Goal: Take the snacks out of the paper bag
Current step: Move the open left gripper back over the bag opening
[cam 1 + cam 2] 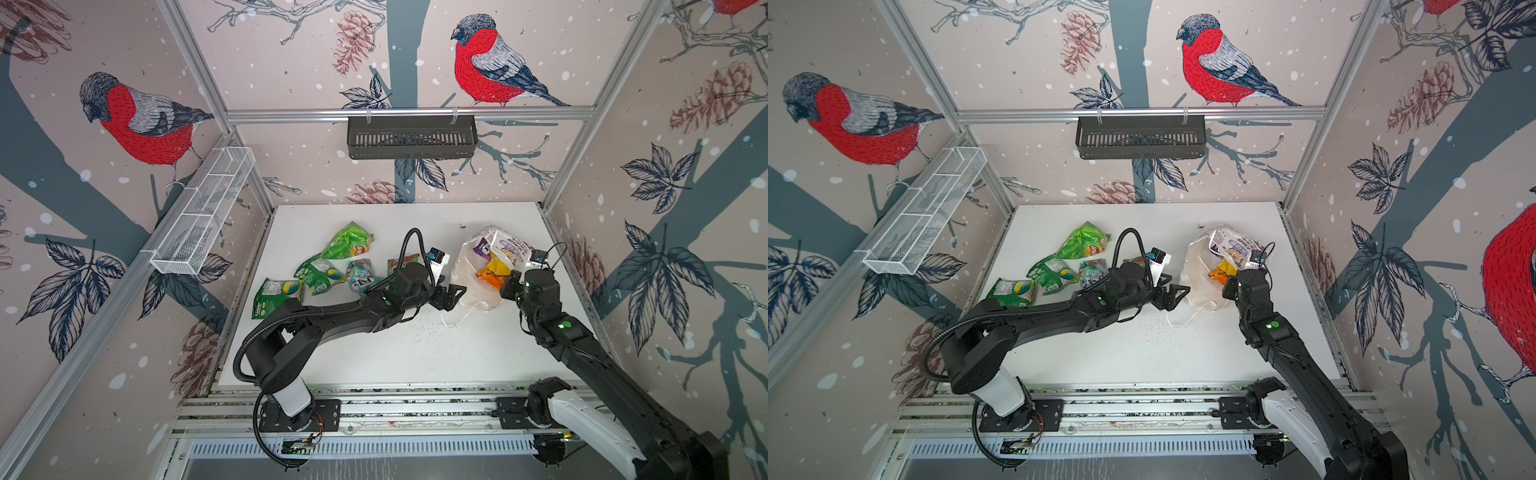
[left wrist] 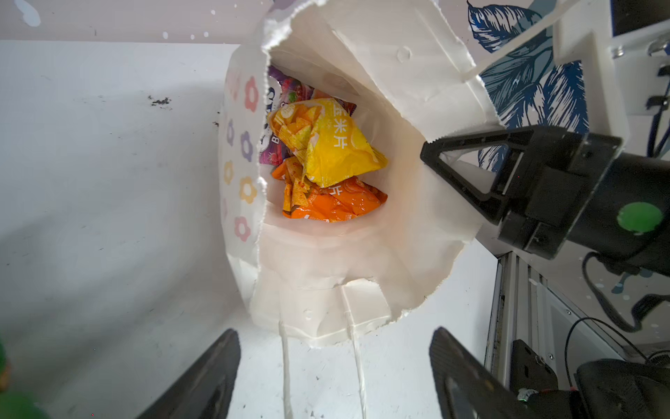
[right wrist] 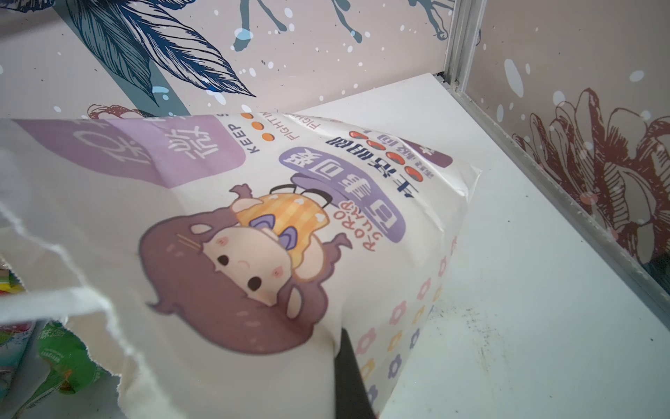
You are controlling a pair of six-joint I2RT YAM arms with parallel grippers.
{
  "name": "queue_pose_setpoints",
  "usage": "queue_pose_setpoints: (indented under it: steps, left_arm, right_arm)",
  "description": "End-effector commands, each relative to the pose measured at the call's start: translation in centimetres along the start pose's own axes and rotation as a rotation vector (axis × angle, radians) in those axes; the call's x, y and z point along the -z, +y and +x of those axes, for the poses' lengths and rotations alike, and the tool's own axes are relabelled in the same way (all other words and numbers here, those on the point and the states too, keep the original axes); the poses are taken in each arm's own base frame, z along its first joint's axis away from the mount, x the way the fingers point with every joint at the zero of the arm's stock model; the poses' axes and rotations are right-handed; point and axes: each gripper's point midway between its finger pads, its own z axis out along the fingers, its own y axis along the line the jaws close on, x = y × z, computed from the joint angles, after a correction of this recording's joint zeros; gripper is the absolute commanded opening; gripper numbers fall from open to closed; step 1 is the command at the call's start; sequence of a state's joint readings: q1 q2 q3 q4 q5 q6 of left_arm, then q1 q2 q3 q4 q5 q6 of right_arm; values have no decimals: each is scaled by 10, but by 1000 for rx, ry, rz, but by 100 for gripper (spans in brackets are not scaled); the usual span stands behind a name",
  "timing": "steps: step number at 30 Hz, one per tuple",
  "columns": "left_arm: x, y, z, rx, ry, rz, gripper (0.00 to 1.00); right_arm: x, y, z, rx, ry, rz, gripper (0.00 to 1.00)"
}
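The white paper bag [image 1: 469, 266] [image 1: 1198, 266] [image 3: 253, 217] lies on its side at the table's right, its mouth facing left. The left wrist view shows a yellow packet [image 2: 333, 145], an orange packet [image 2: 333, 203] and a purple packet [image 2: 279, 94] inside it. My right gripper [image 1: 511, 279] [image 1: 1231, 283] [image 3: 340, 348] is shut on the bag's upper rim [image 2: 446, 127]. Just before the mouth, my left gripper [image 1: 451, 297] [image 1: 1177, 297] [image 2: 333, 332] stands open and empty above the cord handles [image 2: 357, 362]. Green packets [image 1: 347, 241] [image 1: 320, 274] [image 1: 276, 297] and a teal one [image 1: 361, 274] lie on the table's left.
A white wire basket [image 1: 203, 216] hangs on the left wall and a black basket [image 1: 411, 137] on the back rail. A red-and-green packet [image 1: 401, 264] lies partly under my left wrist. Crumbs [image 1: 419, 328] dot the table's middle.
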State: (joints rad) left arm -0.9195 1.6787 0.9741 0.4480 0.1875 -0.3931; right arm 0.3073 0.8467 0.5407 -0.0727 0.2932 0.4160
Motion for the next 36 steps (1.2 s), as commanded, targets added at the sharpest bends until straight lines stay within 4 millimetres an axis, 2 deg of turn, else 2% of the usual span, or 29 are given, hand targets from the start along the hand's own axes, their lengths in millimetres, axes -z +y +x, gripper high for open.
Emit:
queue_pose_setpoints:
  steps: [1,3,4,11,18,23,28,36]
  left_arm:
    - [-5,-18,-11,-40,-41,90,82]
    - [-11,-18,-3,-49,-25,109,82]
    - [-17,-22,-13,-58,-41,122,82]
    - [-61,-12,1,-106,21,122,82]
    - [-92,-5,8,-127,54,126,83]
    - [-104,1,9,-136,44,106,83]
    - [-114,12,7,-139,36,60,76]
    - [-110,18,9,-164,-1,33,66]
  right_arm:
    - [2,9,-6,2,-12,-45,0]
    - [2,11,-6,-2,-12,-58,0]
    - [2,12,-6,-3,-12,-65,0]
    - [5,22,-6,-15,-20,-128,0]
    - [13,23,-9,-26,-46,-155,0]
    - [17,24,-7,-37,-54,-172,0]
    - [19,24,-6,-41,-60,-180,0]
    - [18,26,-9,-63,-58,-184,0]
